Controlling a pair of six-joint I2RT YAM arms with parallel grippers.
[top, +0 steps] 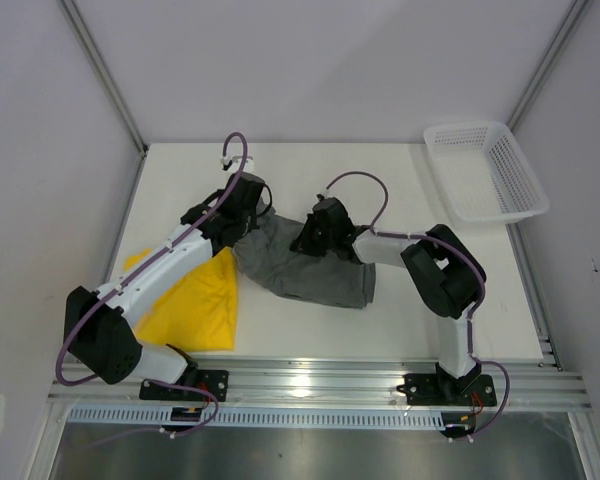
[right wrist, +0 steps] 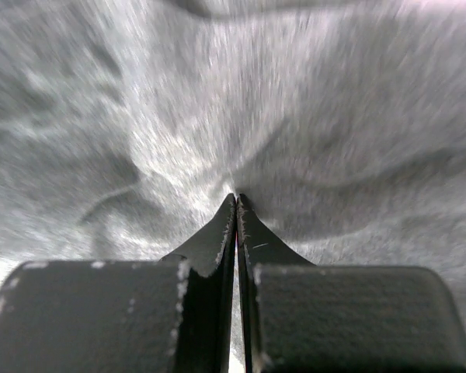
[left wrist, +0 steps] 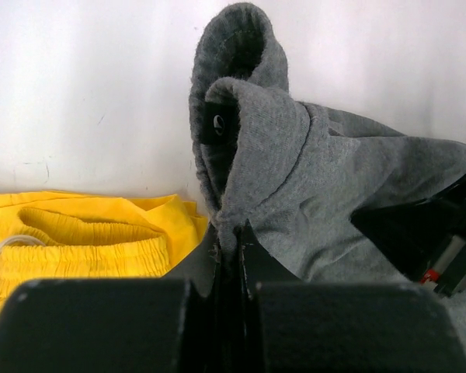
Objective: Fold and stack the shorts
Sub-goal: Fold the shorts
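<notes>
Left claw (left wrist: pixel 233 237) pinches a fold of the grey shorts (left wrist: pixel 342 194) — yellow shorts (left wrist: pixel 85 233) beside it; right claw (right wrist: pixel 236 200), tips together, nips the same cloth.

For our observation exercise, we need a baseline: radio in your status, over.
Left jaws, right jaws shut, both pinching grey shorts. Yellow shorts lying near-left under left arm, not stacked. Basket far right, clear of work.

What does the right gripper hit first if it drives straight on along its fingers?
The grey shorts. The right gripper is shut with its tips right at the cloth, which puckers toward them as if pinched. Cloth fills the view ahead; what lies beneath is hidden.
</notes>
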